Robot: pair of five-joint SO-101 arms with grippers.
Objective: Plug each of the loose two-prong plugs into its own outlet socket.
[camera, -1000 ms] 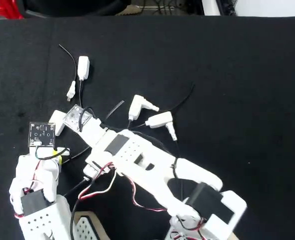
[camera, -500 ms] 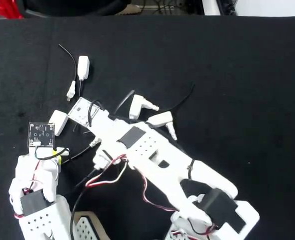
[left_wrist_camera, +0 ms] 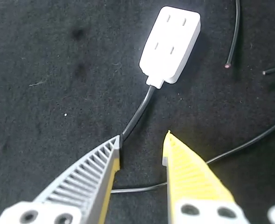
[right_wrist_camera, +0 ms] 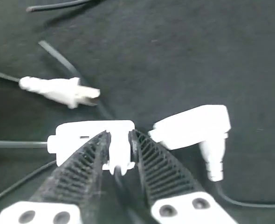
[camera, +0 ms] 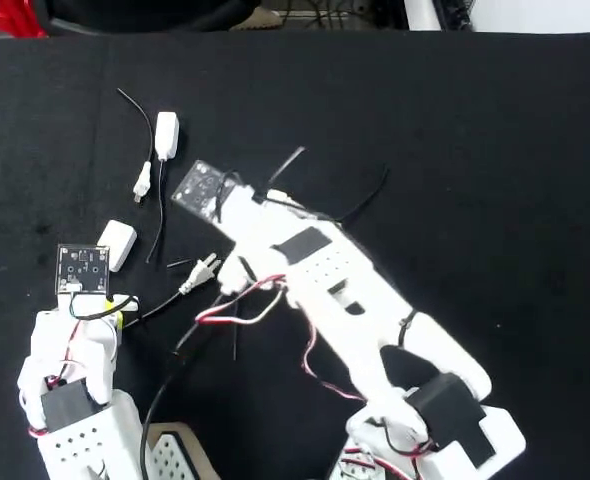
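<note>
Nearest me, my left claw point(left_wrist_camera: 142, 140) hangs over the black tabletop point(camera: 495, 150) with its two fingers apart. It straddles the black cord point(left_wrist_camera: 137, 114) of one outlet socket point(left_wrist_camera: 171, 44). The socket is a white block lying flat just ahead, face up, showing two pairs of slots. From above, one loose two-prong plug point(camera: 201, 271) lies on the cloth near that socket, apart from it, on a black lead.

Farther out, my right claw point(right_wrist_camera: 119, 135) is clamped on a white plug point(right_wrist_camera: 72, 140). I count two more plugs past its fingers: one pushed into an outlet socket point(right_wrist_camera: 193, 126) just beside the held one and a slim plug point(right_wrist_camera: 58, 88) beyond. Farthest, an oblong white piece point(camera: 166, 135) lies on a thin cord.
</note>
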